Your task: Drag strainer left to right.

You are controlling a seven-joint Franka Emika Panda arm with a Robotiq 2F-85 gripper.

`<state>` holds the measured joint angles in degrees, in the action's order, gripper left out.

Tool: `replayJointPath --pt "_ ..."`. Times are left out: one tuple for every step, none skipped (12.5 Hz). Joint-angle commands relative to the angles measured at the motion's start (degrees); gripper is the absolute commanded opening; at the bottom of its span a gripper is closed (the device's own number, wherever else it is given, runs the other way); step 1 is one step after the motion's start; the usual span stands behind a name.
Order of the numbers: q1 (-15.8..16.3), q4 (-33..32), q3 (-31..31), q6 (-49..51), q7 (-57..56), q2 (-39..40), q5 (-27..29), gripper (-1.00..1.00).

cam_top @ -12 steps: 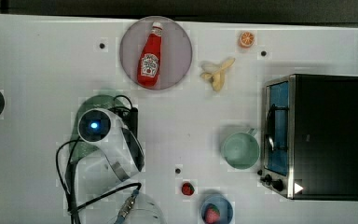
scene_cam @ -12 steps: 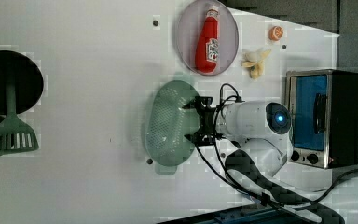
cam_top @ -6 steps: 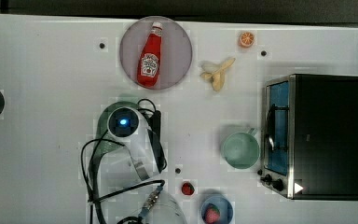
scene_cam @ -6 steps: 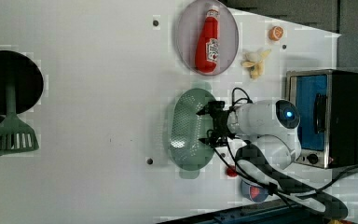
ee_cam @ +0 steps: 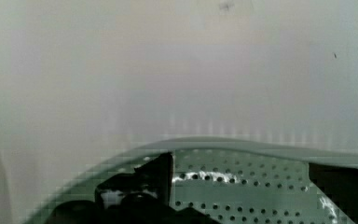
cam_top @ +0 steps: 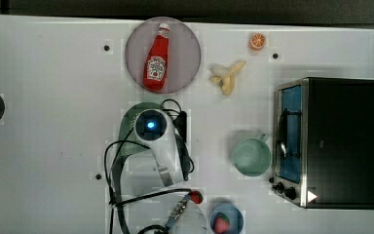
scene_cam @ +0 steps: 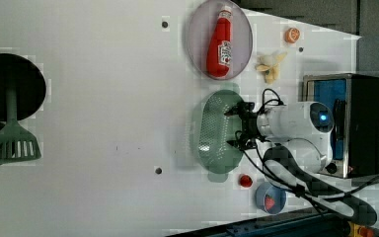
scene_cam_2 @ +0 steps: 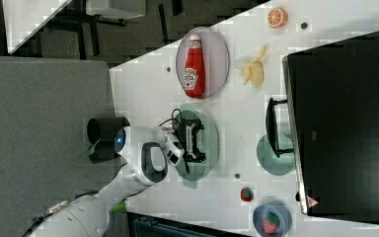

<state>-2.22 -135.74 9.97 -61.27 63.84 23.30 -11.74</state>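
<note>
The strainer (scene_cam: 212, 131) is a pale mint-green oblong colander lying mid-table below the grey plate. In the top view only part of it shows past the white arm (cam_top: 151, 124). My gripper (scene_cam: 233, 127) is open, its black fingers (scene_cam: 236, 111) spread inside the bowl near the wall on the left view's right. The right view has the gripper (scene_cam_2: 190, 140) low over the strainer (scene_cam_2: 209, 143). In the wrist view the dotted strainer bottom (ee_cam: 242, 186) lies between the two fingers (ee_cam: 154, 172), with nothing clamped.
A ketchup bottle (cam_top: 157, 61) lies on the grey plate (cam_top: 136, 44). A banana (cam_top: 227, 78), an orange slice (cam_top: 257, 41), a mint mug (cam_top: 251, 156) and a toaster oven (cam_top: 331, 141) stand to the top view's right. A black pan (scene_cam: 10, 89) and spatula (scene_cam: 10, 143) lie far left.
The arm and the strainer have slid together toward the top view's right, closer to the mug. The fingers have stayed open.
</note>
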Motion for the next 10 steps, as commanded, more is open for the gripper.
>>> replayJointPath --pt "-0.83 1.0 -3.47 0.18 -6.25 -2.21 -0.03 1.0" --pt "-0.83 1.01 -4.44 0.21 -7.57 -2.27 -0.02 1.0" --pt "-0.84 1.0 -5.47 0.23 -8.81 -2.27 -0.02 1.0" --pt "-0.84 1.02 -6.55 0.11 -10.13 -2.29 -0.03 1.0" --pt "-0.86 1.1 -7.69 -0.13 -11.22 -2.29 -0.03 1.0" --pt "-0.87 1.11 -8.87 -0.15 -12.47 -2.31 -0.03 1.0" --pt "-0.88 1.08 -10.01 -0.23 -14.04 -2.3 -0.03 1.0" --pt "-0.89 1.09 -11.15 -0.28 -14.96 -2.3 -0.02 1.0" --pt "-0.9 1.08 -12.1 -0.6 -15.78 -2.3 -0.03 1.0" --pt "-0.9 1.11 -12.98 -0.75 -16.19 -2.3 -0.03 1.0"
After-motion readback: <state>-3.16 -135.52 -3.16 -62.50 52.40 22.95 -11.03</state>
